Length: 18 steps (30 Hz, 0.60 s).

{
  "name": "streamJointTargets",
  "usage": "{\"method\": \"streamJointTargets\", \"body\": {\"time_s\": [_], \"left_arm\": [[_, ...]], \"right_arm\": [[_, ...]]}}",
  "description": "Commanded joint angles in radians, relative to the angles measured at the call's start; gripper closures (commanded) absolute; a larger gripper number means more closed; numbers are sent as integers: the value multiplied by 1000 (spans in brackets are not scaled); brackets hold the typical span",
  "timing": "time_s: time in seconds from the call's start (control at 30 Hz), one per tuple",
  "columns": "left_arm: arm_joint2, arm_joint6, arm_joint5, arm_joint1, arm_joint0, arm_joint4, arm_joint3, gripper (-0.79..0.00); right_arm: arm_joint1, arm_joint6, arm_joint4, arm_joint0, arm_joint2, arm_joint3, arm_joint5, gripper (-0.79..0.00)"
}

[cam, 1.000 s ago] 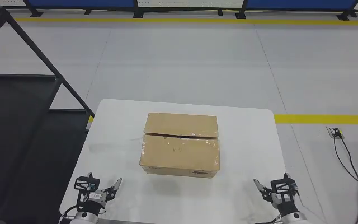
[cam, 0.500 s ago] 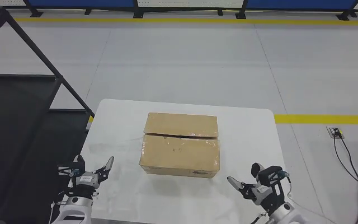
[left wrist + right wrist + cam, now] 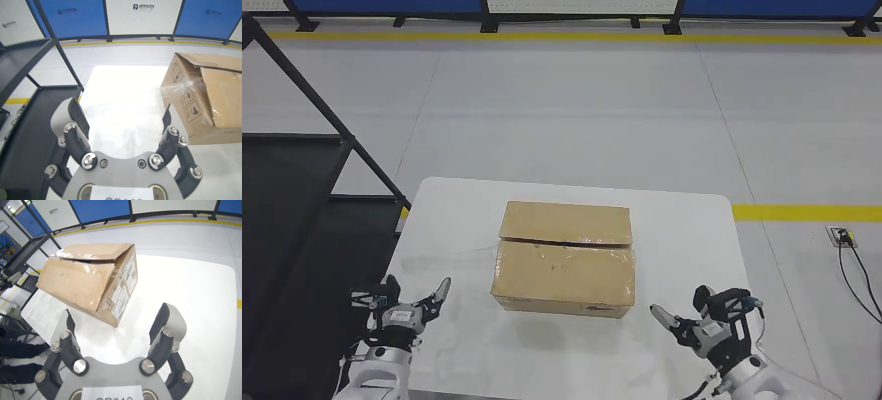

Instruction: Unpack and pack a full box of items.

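A brown cardboard box (image 3: 564, 256) stands in the middle of the white table (image 3: 682, 240). Its top flaps lie folded down with a dark slit between them, and loose clear tape clings to them (image 3: 177, 86). My left gripper (image 3: 404, 300) hovers open over the table's near left corner, apart from the box (image 3: 204, 94), nothing between its pads (image 3: 78, 115). Near the front right corner my right gripper (image 3: 692, 322) is open too, a short way from the box (image 3: 88, 279); its fingers (image 3: 164, 321) hold nothing.
A black metal rack with dark shelves (image 3: 292, 230) stands close against the table's left side (image 3: 24, 117). Grey floor with yellow lines (image 3: 807, 212) lies beyond the table. Bare white tabletop surrounds the box on all sides.
Both arms have risen over the last second. The right gripper swung inward to the left. The box has not moved.
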Motion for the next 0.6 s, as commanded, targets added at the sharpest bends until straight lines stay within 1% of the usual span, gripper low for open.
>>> {"method": "streamJointTargets", "body": {"time_s": [0.0, 0.07, 0.13, 0.23, 0.3, 0.37, 0.43, 0.57], "left_arm": [[0, -55, -23, 1, -35, -25, 5, -785], [-3, -91, -26, 1, -64, -48, 17, -785], [-7, -96, -19, -1, -85, -69, 26, -785], [-14, -90, -17, -3, -93, -108, 38, -785], [-26, -94, -38, -3, -85, -142, 42, -785], [-43, -92, -76, -2, -74, -171, 44, -785], [-60, -83, -133, 0, -62, -199, 47, -785], [-60, -83, -133, 0, -62, -199, 47, -785]], "right_arm": [[-1, 37, 82, 68, -15, 39, -39, -785], [-4, 92, 185, 141, -28, 94, -49, -785], [-4, 180, 308, 217, -39, 145, -91, -785], [-3, 275, 406, 311, -54, 218, -126, -785], [-3, 321, 473, 367, -61, 274, -153, -785], [-3, 348, 519, 405, -70, 318, -185, -785], [-3, 356, 541, 440, -77, 359, -196, -785], [-5, 370, 582, 497, -103, 432, -229, -785]]}}
